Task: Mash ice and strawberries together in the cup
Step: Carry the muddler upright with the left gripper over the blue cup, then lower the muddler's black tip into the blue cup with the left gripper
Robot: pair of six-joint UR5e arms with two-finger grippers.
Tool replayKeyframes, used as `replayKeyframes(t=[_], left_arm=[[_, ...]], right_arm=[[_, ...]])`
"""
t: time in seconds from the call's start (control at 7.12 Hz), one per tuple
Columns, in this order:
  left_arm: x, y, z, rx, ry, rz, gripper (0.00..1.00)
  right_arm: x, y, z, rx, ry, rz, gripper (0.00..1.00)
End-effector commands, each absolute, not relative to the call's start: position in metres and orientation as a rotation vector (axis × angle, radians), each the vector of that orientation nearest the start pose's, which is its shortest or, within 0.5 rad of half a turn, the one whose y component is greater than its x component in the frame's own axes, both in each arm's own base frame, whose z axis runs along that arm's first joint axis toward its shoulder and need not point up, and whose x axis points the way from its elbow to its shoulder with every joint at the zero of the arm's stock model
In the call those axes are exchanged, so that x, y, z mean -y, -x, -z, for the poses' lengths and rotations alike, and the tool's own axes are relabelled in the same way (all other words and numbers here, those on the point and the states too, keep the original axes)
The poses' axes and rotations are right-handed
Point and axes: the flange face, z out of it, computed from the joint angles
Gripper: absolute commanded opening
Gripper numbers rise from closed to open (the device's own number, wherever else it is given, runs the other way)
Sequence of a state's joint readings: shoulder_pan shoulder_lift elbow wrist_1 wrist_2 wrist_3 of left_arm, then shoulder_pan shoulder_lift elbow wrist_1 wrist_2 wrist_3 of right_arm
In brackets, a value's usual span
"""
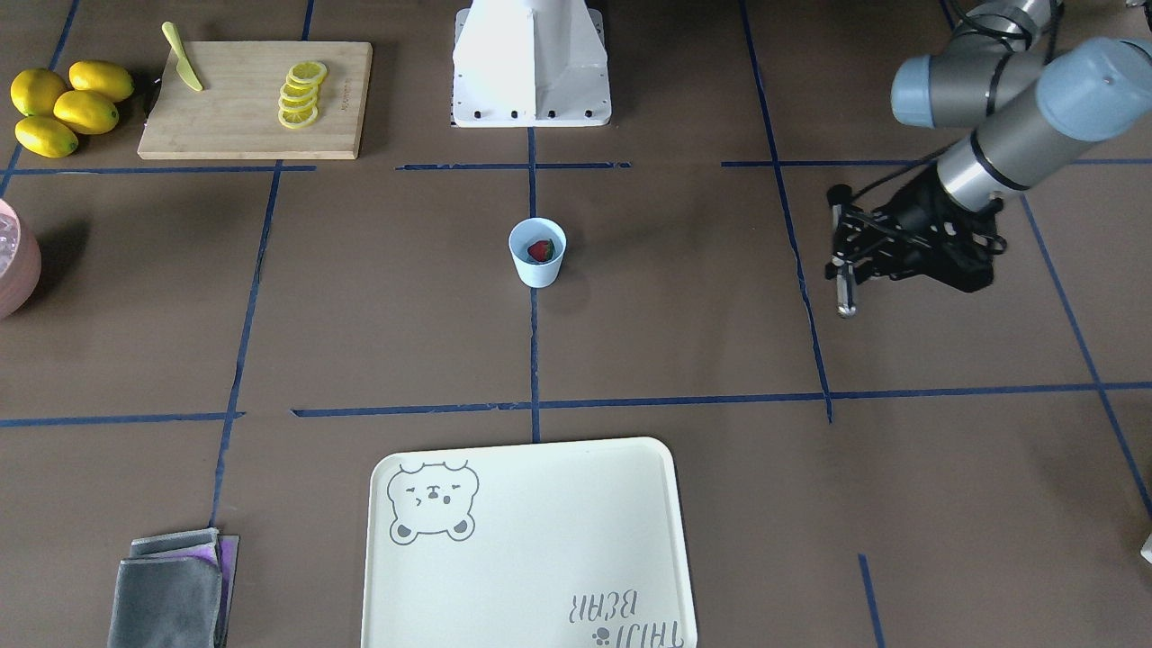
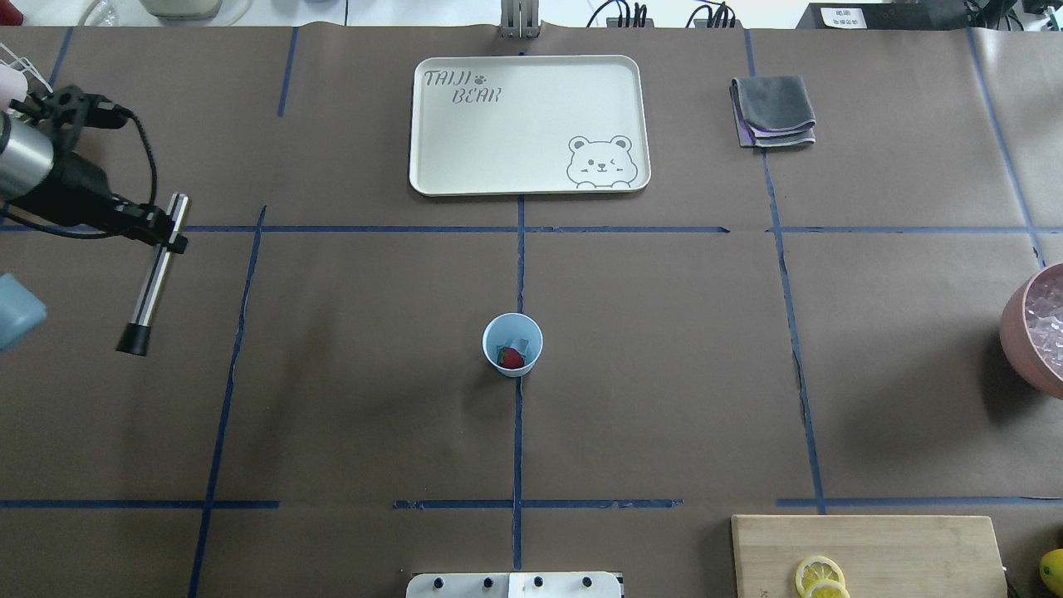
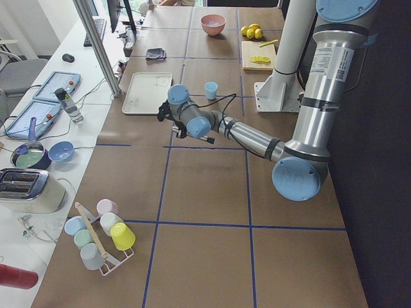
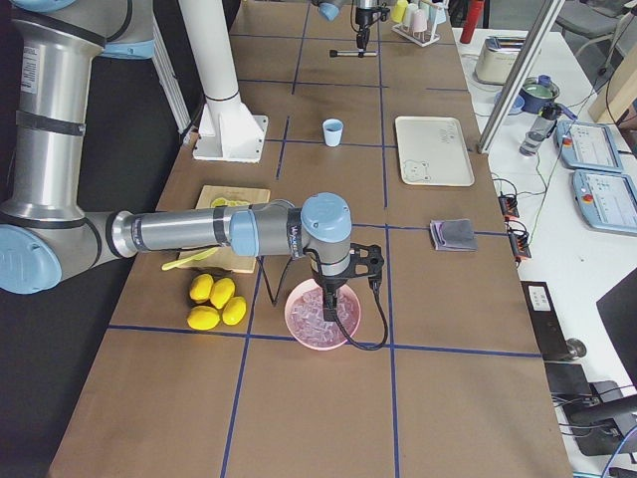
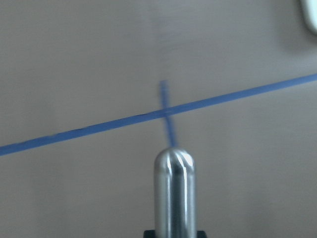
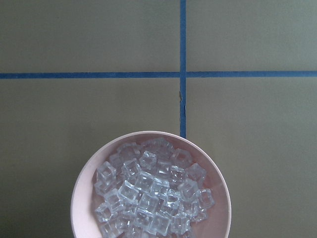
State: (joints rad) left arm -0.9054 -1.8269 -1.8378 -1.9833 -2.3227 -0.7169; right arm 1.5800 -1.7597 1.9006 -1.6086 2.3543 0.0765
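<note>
**OPERATOR:** Nearest the base, right side?

**TECHNICIAN:** Cutting board (image 2: 913,552) at the near table edge. Lemon slices (image 2: 820,575) on its inboard part, knife (image 1: 183,58) on its outboard end. Four whole lemons (image 1: 67,108) just past that end, off the board.

**OPERATOR:** Right claw?

**TECHNICIAN:** Right gripper (image 4: 328,292) over pink bowl (image 6: 79,198), well in from the right table edge. Bowl filled with ice cubes (image 6: 151,196). Cannot tell whether open or closed (fingers visible only in the side camera, and small there).

**OPERATOR:** Task items?

**TECHNICIAN:** Cup (image 2: 512,345) upright at table centre, on the middle tape line (image 2: 516,432). Inside: strawberry (image 2: 511,358) against the base-side wall. Ice (image 2: 521,342), faint and glassy, touching it on the far side. Bare brown paper all round the cup, out to the tape grid on every side.

**OPERATOR:** Left claw?

**TECHNICIAN:** Left gripper (image 2: 173,235) left of centre, well in from the left table edge, well apart from the cup. Clamped on metal rod (image 2: 156,274), black-tipped end toward the base. Rounded steel end in the wrist view, over a tape crossing. Bare paper between rod and cup.

**OPERATOR:** Far side?

**TECHNICIAN:** Tray (image 2: 465,166) centred, near edge just beyond the far cross line, far edge close to the table's far edge. Folded grey cloth (image 2: 772,104) to its right, apart from it.
</note>
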Motion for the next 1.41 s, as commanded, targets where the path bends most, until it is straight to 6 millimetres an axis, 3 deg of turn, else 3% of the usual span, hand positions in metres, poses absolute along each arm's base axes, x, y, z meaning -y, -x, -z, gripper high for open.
replayKeyframes(t=[0.0, 0.28, 0.42, 0.7, 0.84, 0.98, 1.26], left_arm=[[0.427, -0.374, -0.221, -1.215, -0.367, -0.465, 0.0], [0.419, -0.398, -0.138, -1.282, -0.528, -0.441, 0.02], [0.395, -0.423, -0.121, -1.319, -0.702, -0.403, 0.02], [0.333, -0.476, -0.113, -1.272, -1.026, -0.229, 0.02], [0.321, -0.478, -0.104, -1.213, -1.17, -0.232, 0.02], [0.322, -0.479, -0.111, -1.214, -1.231, -0.177, 0.02], [0.322, -0.473, -0.107, -1.203, -1.372, -0.213, 0.02]], right_arm=[[0.418, -0.066, -0.583, 0.783, -0.076, -0.037, 1.0], [0.42, -0.066, -0.581, 0.785, -0.08, -0.037, 1.0], [0.422, -0.066, -0.58, 0.783, -0.083, -0.036, 1.0], [0.424, -0.066, -0.578, 0.783, -0.087, -0.034, 1.0], [0.424, -0.066, -0.578, 0.783, -0.087, -0.034, 1.0], [0.427, -0.066, -0.575, 0.783, -0.093, -0.032, 1.0], [0.427, -0.066, -0.574, 0.783, -0.096, -0.031, 1.0]])
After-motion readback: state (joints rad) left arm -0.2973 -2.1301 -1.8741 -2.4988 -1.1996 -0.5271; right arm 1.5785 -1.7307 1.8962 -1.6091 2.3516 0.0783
